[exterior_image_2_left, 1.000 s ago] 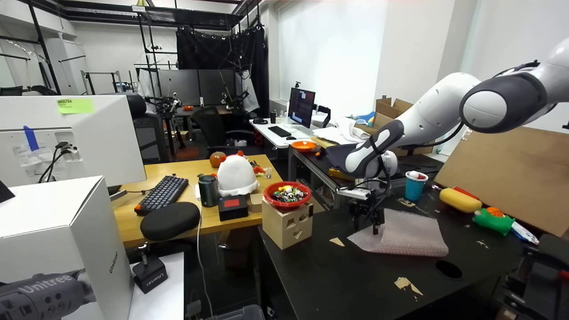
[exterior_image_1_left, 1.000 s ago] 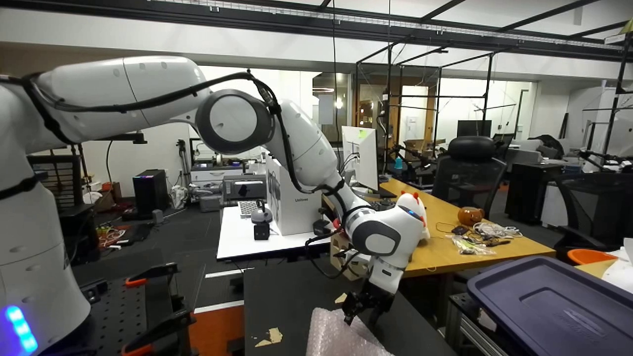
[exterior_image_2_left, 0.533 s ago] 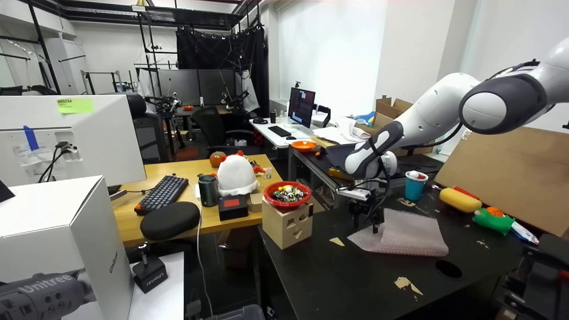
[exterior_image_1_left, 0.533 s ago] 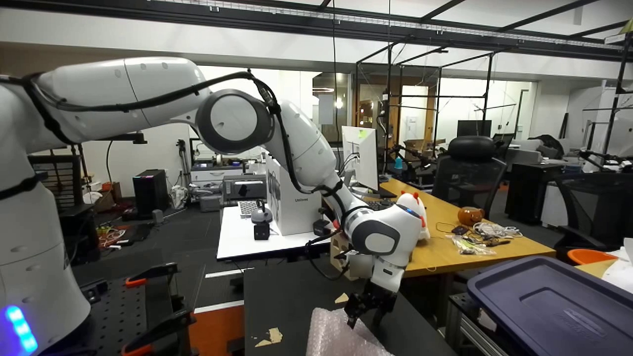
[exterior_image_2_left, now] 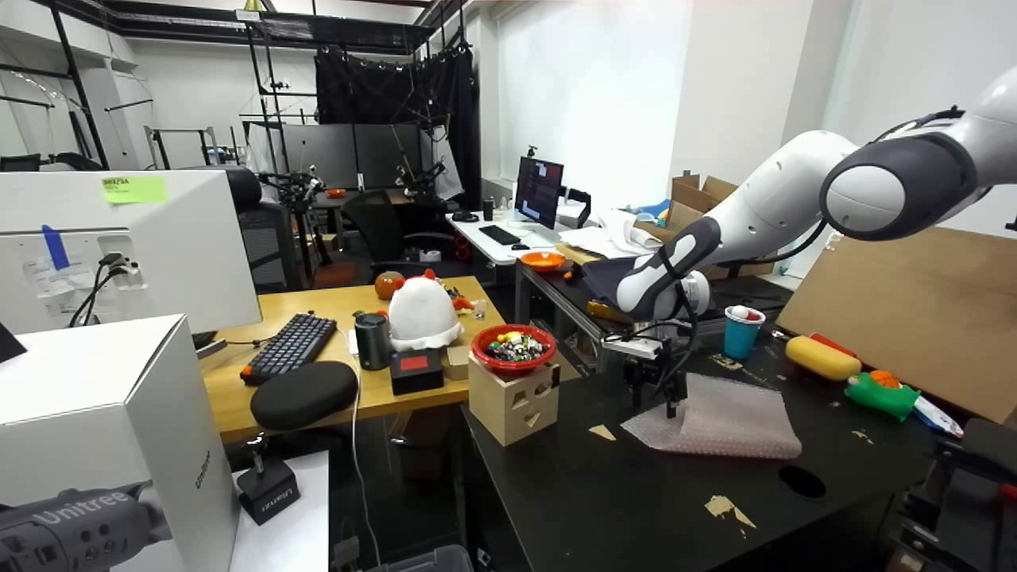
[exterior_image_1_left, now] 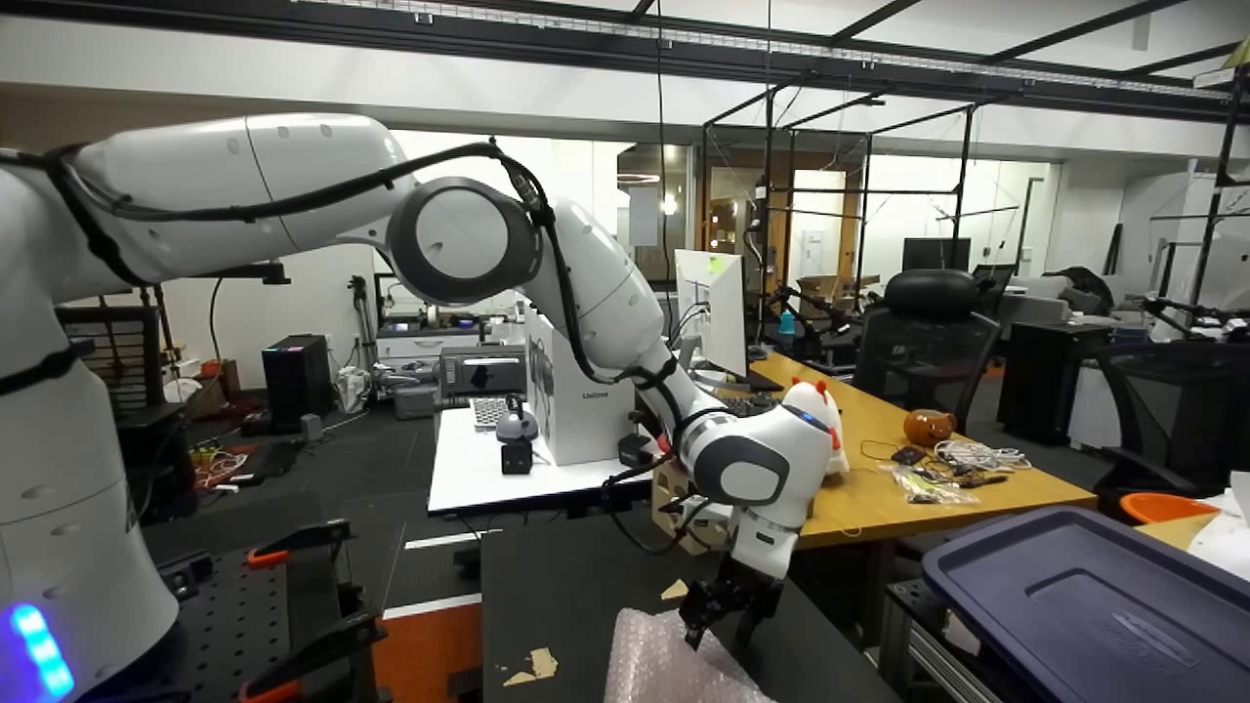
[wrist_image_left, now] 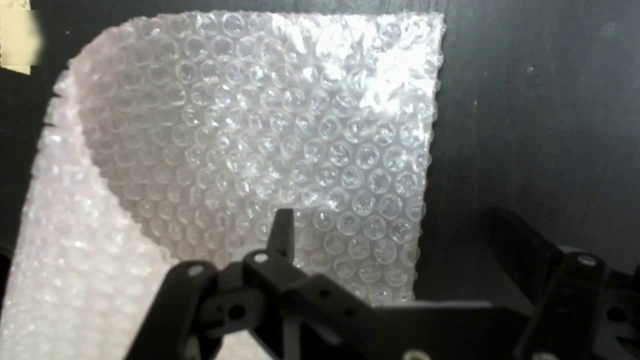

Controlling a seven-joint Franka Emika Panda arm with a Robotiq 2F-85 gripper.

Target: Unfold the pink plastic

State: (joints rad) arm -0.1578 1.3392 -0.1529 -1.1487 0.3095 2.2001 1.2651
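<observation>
Pink plastic lies on the black worktop, at about 3 o'clock from the hand in an exterior view. Unfolding looks unfinished: 1 layer is spread flat, but another part lies doubled over it, at 7 to 9 o'clock in the wrist view, and likely needs opening out. The hand grips nothing; its jaws stand wide, 1 above the plastic, 1 beyond its edge. The plastic is translucent bubble wrap, pale, glossy, rounded at the fold.

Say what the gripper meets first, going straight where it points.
Likely the pink bubble wrap, under one finger of the open gripper; the other appears aimed past the wrap, at the black table. Any gap is unclear.
</observation>
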